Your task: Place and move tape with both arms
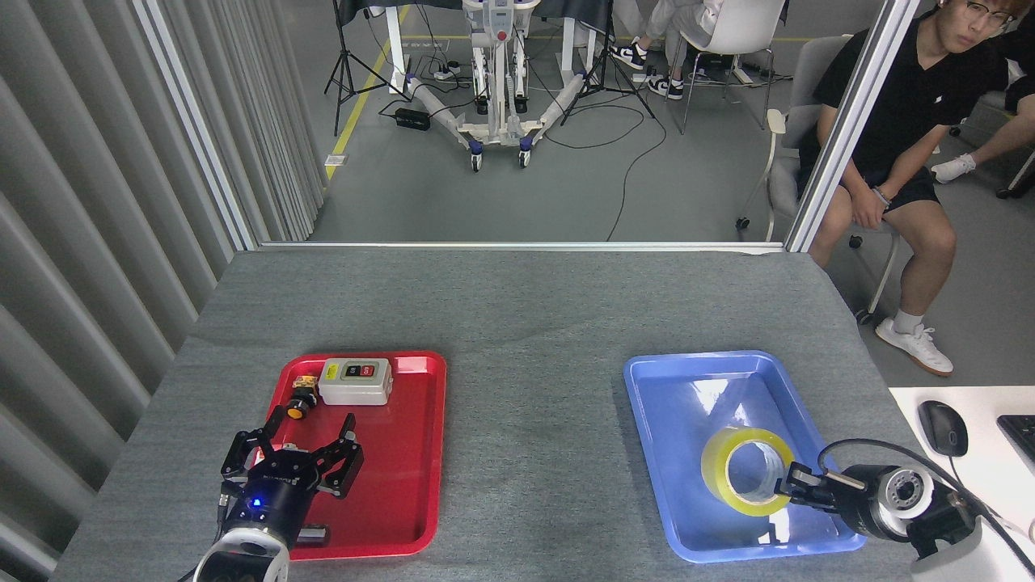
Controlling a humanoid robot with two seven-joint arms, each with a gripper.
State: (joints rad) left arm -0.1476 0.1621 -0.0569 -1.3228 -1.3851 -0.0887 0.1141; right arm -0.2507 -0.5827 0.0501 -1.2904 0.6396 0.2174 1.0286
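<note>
The yellow translucent tape (748, 471) stands tilted in the near right part of the blue tray (671, 388), its open core facing the camera. My right gripper (796, 486) reaches in from the right and is shut on the roll's right wall. Whether the roll rests on the tray floor I cannot tell. My left gripper (301, 432) hovers over the near left part of the red tray (412, 453), its black fingers (348, 427) spread open and holding nothing.
A white switch box (356, 381) with red and black buttons and a small yellow-capped part (301, 402) lie at the far end of the red tray. A person sits on a chair at the far right. A mouse (942, 427) lies on a white desk.
</note>
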